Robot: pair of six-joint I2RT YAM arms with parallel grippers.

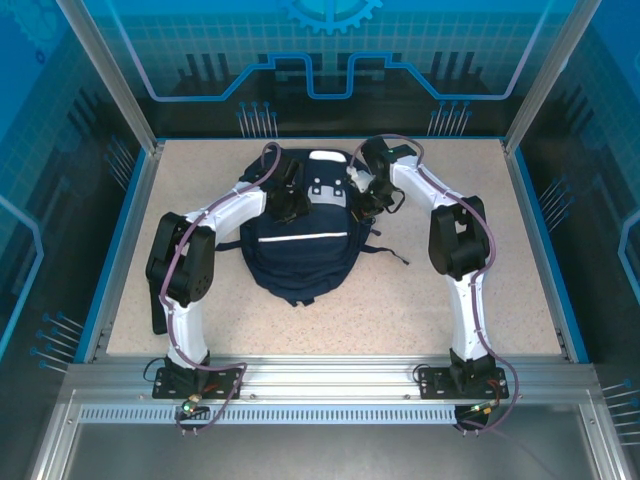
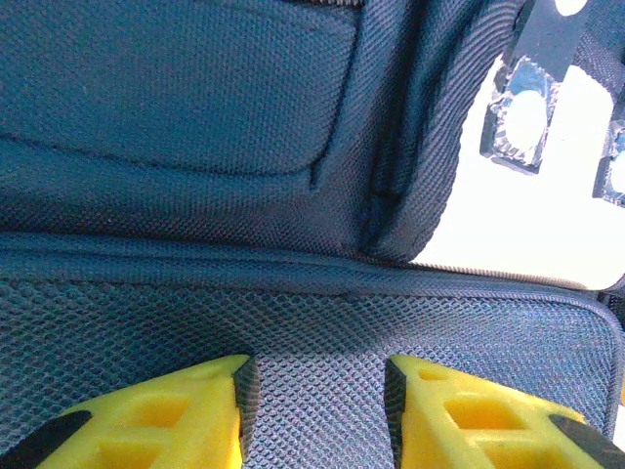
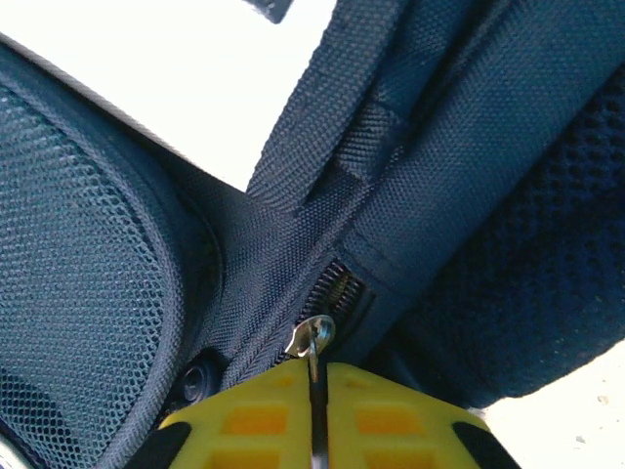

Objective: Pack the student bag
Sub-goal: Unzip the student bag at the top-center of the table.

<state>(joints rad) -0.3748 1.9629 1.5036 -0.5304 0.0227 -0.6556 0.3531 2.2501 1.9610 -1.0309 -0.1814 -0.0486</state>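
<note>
The backpack (image 1: 295, 250) is laid flat mid-table (image 1: 380, 320), nearer the far edge. The left gripper (image 2: 312, 410) is set on its upper left, jaws part-open astride the mesh panel (image 2: 293, 322), with nothing visibly pinched. The right gripper (image 3: 317, 410) is clamped on the metal zipper pull (image 3: 312, 337). The pull is best drawn along the zipper's line, with the fabric steadied to keep it from bunching.

Overhead camera looking steeply down across the whole bench (image 1: 400, 315), wrist cameras peering past the left tool (image 2: 312, 410) and right tool (image 3: 319, 410) from very close, all three sharing the upper end of the student bag (image 1: 295, 255).
</note>
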